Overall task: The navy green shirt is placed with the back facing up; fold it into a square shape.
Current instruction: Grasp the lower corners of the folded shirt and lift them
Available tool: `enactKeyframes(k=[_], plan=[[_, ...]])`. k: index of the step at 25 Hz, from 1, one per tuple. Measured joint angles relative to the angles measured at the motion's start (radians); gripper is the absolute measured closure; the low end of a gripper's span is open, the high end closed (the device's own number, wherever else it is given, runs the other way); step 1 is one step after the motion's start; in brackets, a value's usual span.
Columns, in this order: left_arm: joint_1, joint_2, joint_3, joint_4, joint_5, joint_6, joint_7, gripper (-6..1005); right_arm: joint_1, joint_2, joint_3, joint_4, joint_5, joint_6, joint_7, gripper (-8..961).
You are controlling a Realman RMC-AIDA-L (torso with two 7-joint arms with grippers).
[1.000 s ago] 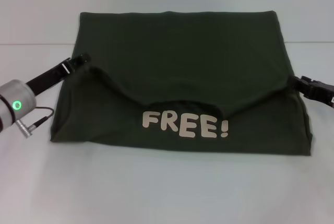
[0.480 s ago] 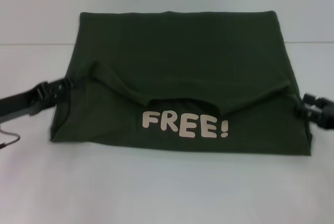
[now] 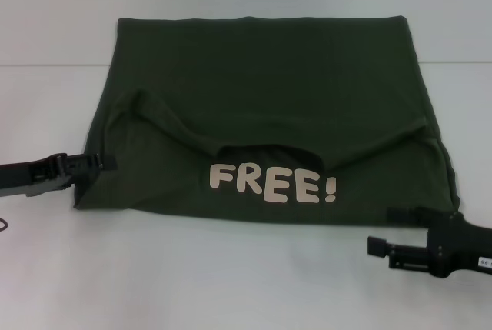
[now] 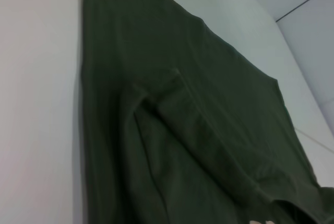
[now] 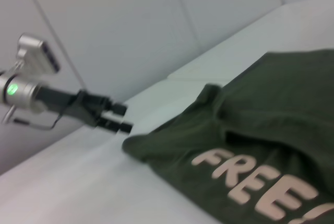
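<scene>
Both hands have drawn back — left hand (image 3: 104,162), right hand (image 3: 382,230), each spread — off the matte, squarish navy green shirt (image 3: 265,84).

A plain white table (image 3: 231,284) carries everything. One thing lies directly on it: the dark olive-green shirt (image 3: 269,91), spread flat across the middle. The shirt's near part is folded over, showing cream "FREE!" lettering (image 3: 273,184) close to its near edge. Bare table shows on every side of the shirt.
</scene>
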Motion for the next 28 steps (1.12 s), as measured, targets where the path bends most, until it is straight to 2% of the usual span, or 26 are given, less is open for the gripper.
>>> enactKeyframes(k=[6,11,16,28], plan=[[0.002,0.0,0.01,0.001,0.014,-0.035,0.018,153,0.001,0.013,-0.017,-0.001,-0.018,0.004,-0.003,9],[0.001,-0.005,0.024,-0.005,0.059,-0.051,0.02,153,0.0,0.013,-0.011,-0.001,-0.019,0.006,0.0,11],[-0.002,-0.02,0.038,0.0,0.063,-0.049,0.02,152,0.003,0.013,-0.01,0.002,-0.018,0.007,0.001,12],[-0.018,-0.025,0.051,0.003,0.068,-0.046,0.042,158,0.008,0.022,-0.011,0.003,-0.019,0.016,0.004,11]])
